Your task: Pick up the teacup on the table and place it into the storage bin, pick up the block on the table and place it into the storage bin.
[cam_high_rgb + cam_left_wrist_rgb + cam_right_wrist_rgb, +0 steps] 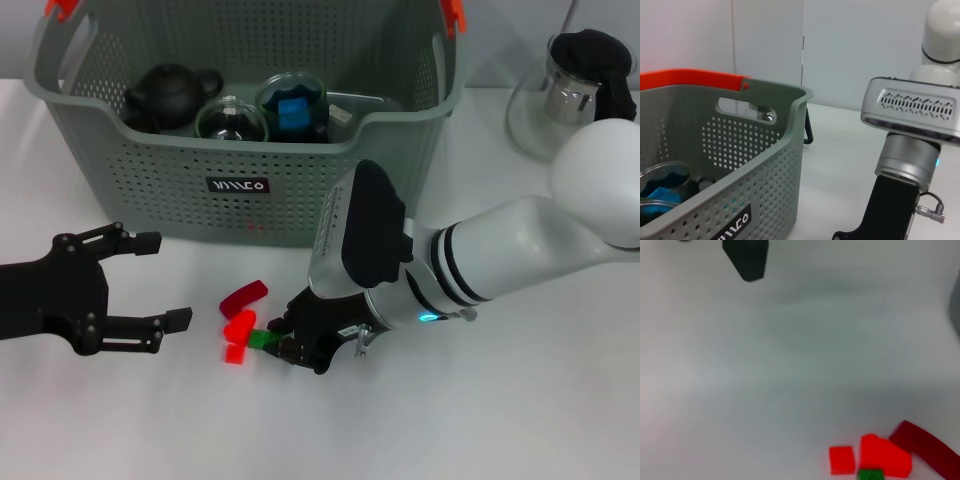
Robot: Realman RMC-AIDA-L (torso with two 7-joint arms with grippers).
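Head view shows the storage bin's (150, 180) contents: black teapot (170, 95), glass cup (232, 120), glass holding something blue (292, 105); glass pot (580, 85) far right on the counter (500, 420). Right wrist view shows the blocks close: small red block (842, 459), larger red block (885, 455), dark red curved piece (930, 450), green block (871, 474). Right pincer (290, 338) low on the counter, at the green block (262, 339), just right of the red blocks (238, 325); it is clenched on the green block. Left pincer (165, 280) released, fingers spread, left of the blocks, near side of the bin. Left wrist view shows bin corner (765, 165) and right arm (910, 150).
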